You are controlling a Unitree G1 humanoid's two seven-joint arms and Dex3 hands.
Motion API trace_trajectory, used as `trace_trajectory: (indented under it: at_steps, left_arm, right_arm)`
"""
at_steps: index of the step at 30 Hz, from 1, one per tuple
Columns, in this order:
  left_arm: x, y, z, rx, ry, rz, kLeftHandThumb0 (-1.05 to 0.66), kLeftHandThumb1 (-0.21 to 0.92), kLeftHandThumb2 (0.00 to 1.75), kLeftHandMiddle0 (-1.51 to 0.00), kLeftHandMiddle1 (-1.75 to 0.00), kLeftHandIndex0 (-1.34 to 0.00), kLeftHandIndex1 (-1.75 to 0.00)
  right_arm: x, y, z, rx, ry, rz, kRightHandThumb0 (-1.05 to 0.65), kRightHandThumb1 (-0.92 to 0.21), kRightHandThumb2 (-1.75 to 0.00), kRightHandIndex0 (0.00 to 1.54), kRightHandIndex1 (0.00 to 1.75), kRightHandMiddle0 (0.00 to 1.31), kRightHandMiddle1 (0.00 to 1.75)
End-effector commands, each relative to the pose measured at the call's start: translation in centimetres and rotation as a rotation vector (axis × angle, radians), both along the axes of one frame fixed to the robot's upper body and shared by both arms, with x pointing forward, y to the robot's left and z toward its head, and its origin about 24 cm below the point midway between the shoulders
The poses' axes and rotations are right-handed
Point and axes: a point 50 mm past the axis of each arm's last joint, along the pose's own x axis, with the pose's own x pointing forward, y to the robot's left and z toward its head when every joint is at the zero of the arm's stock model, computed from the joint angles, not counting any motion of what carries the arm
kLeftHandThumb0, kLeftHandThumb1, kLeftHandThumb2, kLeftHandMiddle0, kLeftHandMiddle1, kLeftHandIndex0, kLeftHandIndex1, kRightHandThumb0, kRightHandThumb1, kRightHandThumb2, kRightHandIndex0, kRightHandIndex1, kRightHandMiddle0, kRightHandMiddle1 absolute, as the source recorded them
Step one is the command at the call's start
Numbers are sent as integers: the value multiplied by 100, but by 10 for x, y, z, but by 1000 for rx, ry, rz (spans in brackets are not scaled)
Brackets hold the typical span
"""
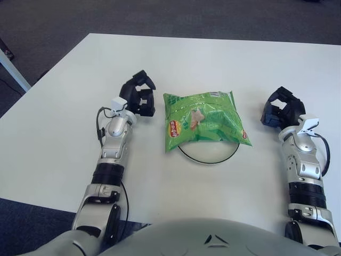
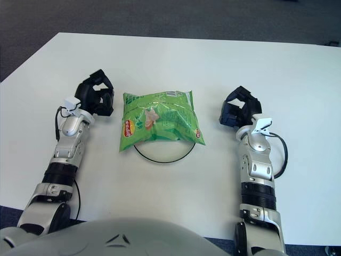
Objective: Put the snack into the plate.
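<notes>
A green snack bag (image 1: pixel 204 121) lies flat on a white plate with a dark rim (image 1: pixel 209 160), covering most of it; only the plate's near edge shows. My left hand (image 1: pixel 139 96) is just left of the bag, apart from it, fingers curled and holding nothing. My right hand (image 1: pixel 281 109) is to the right of the bag, a short gap away, fingers curled and holding nothing. Both hands show over the white table (image 1: pixel 64 106).
The white table's far edge runs along the top and its left edge slants down at the left, with dark carpet (image 1: pixel 160 16) beyond. A white bar (image 1: pixel 13 69) shows at the far left, off the table.
</notes>
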Motion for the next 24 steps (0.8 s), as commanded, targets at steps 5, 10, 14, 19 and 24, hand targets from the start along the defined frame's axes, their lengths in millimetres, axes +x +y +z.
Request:
trace_trajectory:
  at_steps: [5,10,14,19,24]
  left_arm:
    - [-10,3,-22,-17,131,-15,-52,21,145,-130,-175,-70,-175]
    - [-9,2,-21,-18,137,-27,-52,21,144,-130,-175,-70,-175]
    - [-9,3,-21,-12,137,-29,-51,22,144,-130,-175,-69,-175]
    - [-7,3,-20,-11,137,-26,-51,22,143,-130,-175,-69,-175]
    - [-6,4,-20,-5,137,-25,-51,23,143,-131,-175,-69,-175]
  right_arm:
    - [-14,0,-21,-114,65,34,-58,-13,-157,132,175,78,175]
    - [-14,0,-20,-187,47,69,-59,-11,-159,134,175,80,175]
    - [-15,0,-20,-258,33,77,-59,-10,-159,134,175,80,175]
    - [-16,0,-20,-375,13,71,-59,-11,-158,135,175,80,175]
    - [-15,1,-20,-467,-13,57,-56,-15,-153,132,175,76,175]
